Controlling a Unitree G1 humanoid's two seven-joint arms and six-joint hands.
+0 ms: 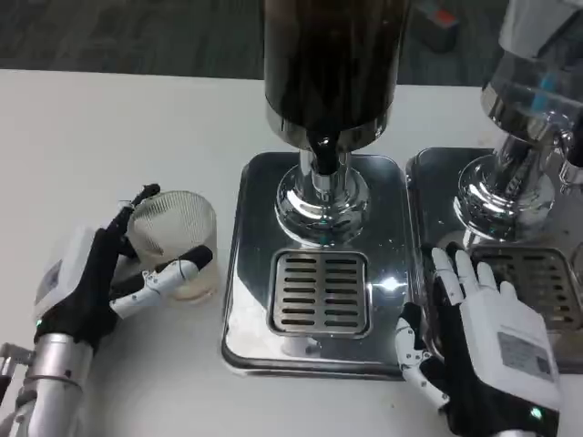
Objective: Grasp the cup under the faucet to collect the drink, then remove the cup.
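- The clear ribbed plastic cup [175,238] stands upright on the white tabletop [109,137], just left of the left-hand shiny steel drip tray [250,273] and so not under the dark dispenser's black faucet [321,150].
- The left robot hand [109,278] is still closing around the cup: black-and-white fingers wrap its far side, and another lies across its near wall.
- The right robot hand [474,341] is released, fingers spread and holding nothing, resting at the right edge of that tray, where it meets the second steel tray [428,182].
- Judged from this, the grasp is still being made and either the carry to the faucet or the removal comes next; I cannot tell which.
- If it is the carry, the next move calls for taking the cup right, over the tray's raised rim, and setting it level on the slotted grate [321,291] below the spout.
- The cup looks thin-walled and translucent, with fine vertical ridges; a pale band near its base may be liquid, but that is unclear.
- It would likely deform under a hard squeeze.
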